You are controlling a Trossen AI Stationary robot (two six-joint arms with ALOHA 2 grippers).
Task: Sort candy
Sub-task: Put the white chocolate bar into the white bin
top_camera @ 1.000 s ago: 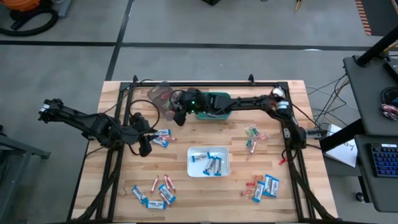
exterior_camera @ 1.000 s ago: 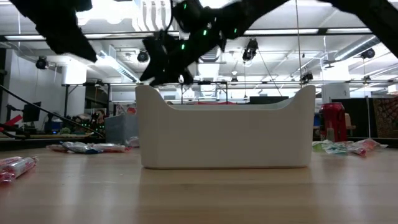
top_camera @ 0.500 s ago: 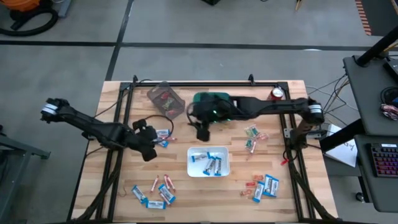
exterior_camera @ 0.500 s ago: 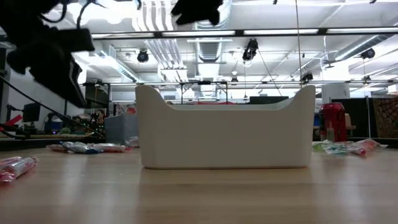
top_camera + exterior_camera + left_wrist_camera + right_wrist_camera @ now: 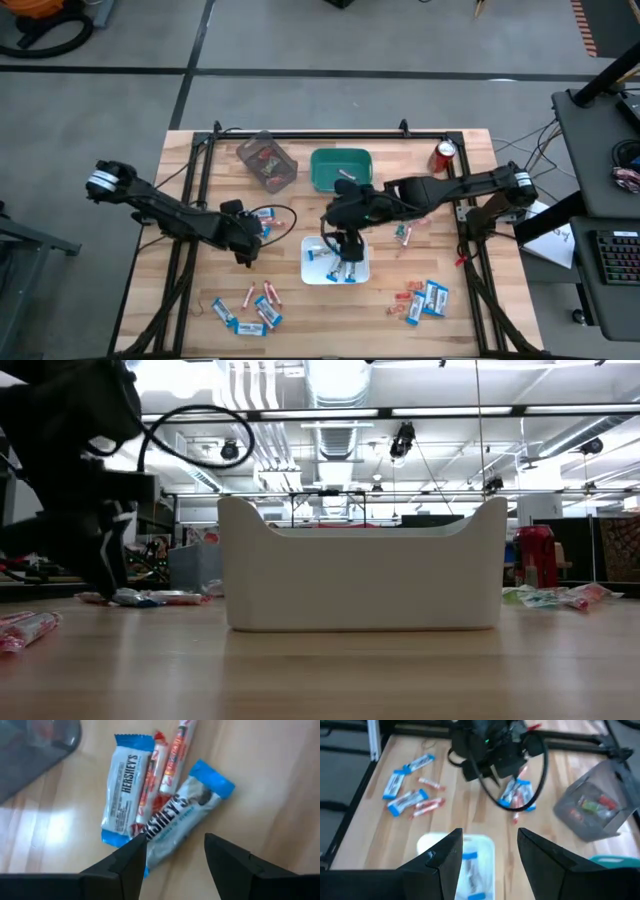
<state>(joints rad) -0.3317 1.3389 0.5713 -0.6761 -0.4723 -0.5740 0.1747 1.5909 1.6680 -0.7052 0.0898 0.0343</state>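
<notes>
The wooden table [image 5: 300, 310] is carrying three bins – a white tray [image 5: 336, 260], a green bin [image 5: 340, 168] and a clear box [image 5: 266, 160]. The sorting is looking only partly done: blue packets [image 5: 338, 262] are lying in the tray, but candy is waiting in heaps [image 5: 250, 305] near the front left, front right and middle right. The right gripper [image 5: 345, 243] is hanging over the tray, fingers part open and empty. The left gripper [image 5: 175, 852] is reaching down to a small pile [image 5: 155, 800] beside the tray, fingers apart around one packet – not yet gripping.
</notes>
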